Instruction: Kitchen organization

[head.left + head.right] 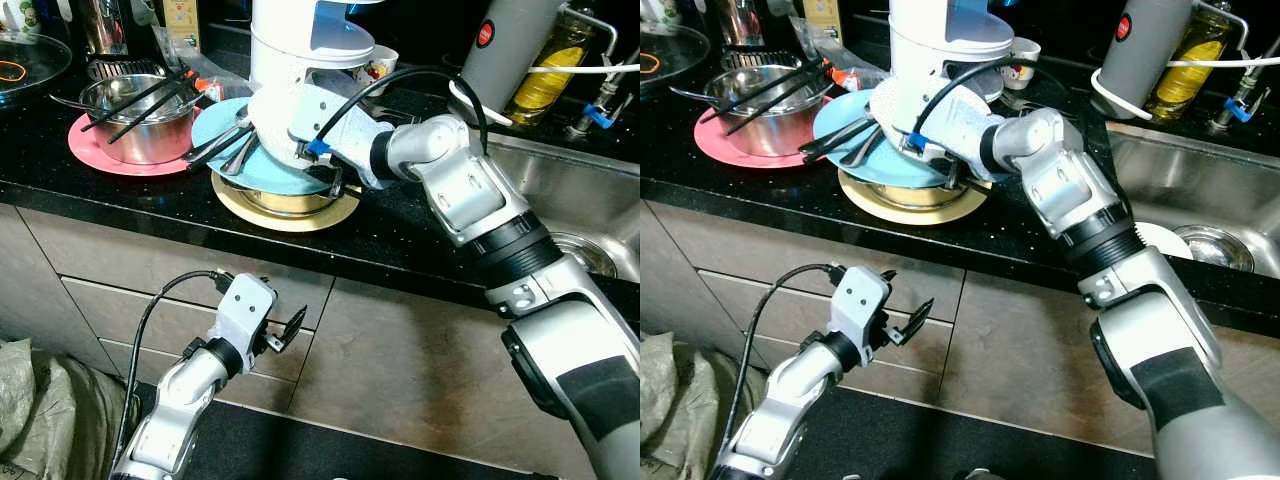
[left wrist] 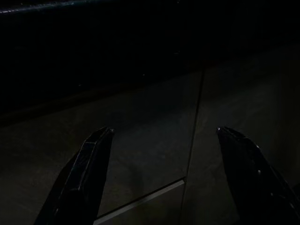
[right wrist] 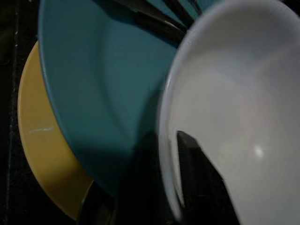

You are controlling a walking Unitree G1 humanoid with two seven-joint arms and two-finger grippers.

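Left gripper (image 1: 285, 330): nearest the head camera, hanging idle below the counter edge in front of the grey cabinet drawers (image 1: 150, 300); its fingers stand wide apart, with nothing between them.
Right gripper (image 3: 140, 187): reaches over the counter to the dish stack; in the right wrist view one black finger (image 3: 197, 173) lies inside the white bowl's rim and the other sits outside below it, so it appears clamped on the rim.
White bowl (image 3: 243, 108): held tilted at the near right edge of the stack, its open side turned toward the wrist camera; a rim pinch probably suits lifting it off the plates.
Blue plate (image 1: 225, 130): lies tipped on the stack just beside the bowl, its low edge toward the counter front.
Yellow plate (image 1: 285, 215): flat at the bottom, carrying the rest, on the black countertop (image 1: 120, 200).
Dark utensils (image 1: 225, 145): rest across the blue plate, long axes pointing left and toward the counter front, handles overhanging.
Steel pot (image 1: 135, 120): stands on a pink plate (image 1: 90, 150) to the left, black chopsticks (image 1: 145, 100) laid across its mouth.
Sink (image 1: 580, 190): right of the stack, a likely place for the dishes.
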